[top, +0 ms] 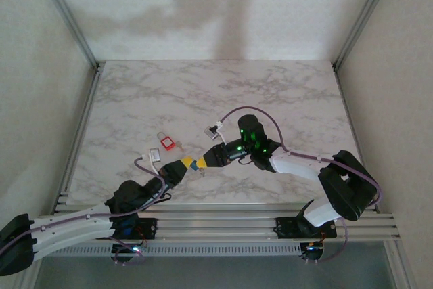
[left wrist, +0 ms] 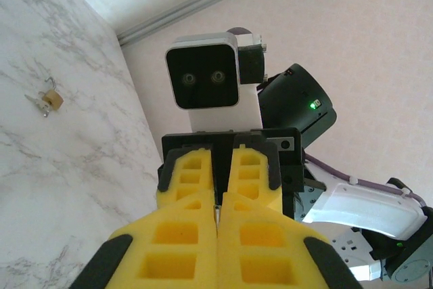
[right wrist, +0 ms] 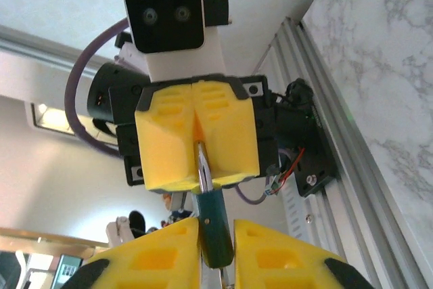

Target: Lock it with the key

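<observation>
We hold a teal padlock point(right wrist: 215, 221) in the right pincer point(top: 208, 159); the left pincer point(top: 191, 162), at its eight o'clock, pinches the metal stem point(right wrist: 202, 167).

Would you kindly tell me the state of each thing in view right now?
Teal padlock: held off the table, between both grippers.
Left gripper: shut on its shackle.
Right gripper: opening around its body.
Red padlock: lying on the table, untouched; shackle too small to judge.

teal padlock point(right wrist: 215, 231) shows its silver shackle; red padlock point(top: 167, 143) lies flat.
</observation>
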Controlling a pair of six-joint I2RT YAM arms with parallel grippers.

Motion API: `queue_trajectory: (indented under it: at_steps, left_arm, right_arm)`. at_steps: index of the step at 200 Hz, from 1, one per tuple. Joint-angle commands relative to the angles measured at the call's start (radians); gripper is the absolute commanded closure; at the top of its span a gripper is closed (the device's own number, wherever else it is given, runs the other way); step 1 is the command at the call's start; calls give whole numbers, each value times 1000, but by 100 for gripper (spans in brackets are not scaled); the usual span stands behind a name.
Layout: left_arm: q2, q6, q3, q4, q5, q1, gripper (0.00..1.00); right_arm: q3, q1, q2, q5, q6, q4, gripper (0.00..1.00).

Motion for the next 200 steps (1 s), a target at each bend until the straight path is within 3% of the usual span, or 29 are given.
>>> queue_trajectory:
  at_steps: [1, 23, 93, 159, 200]
  left_arm:
    - [-35, -46, -117, 63, 81, -31, 100]
    - [-35, -57, -115, 49, 57, -20, 100]
    - [25, -92, -107, 37, 56, 62, 100]
    - [185, -170, -61, 70, 95, 184, 100]
    - [344, -191, 1, 142, 149, 220, 100]
  right_arm:
    - [6, -21, 1, 167, -31, -54, 78]
    - [4, -21, -9, 172, -42, -69, 70]
    - [0, -25, -97, 269, -135, -230, 60]
    - [-37, -39, -234, 462, -183, -361, 21]
    - [-85, -42, -321, 537, -172, -381, 6]
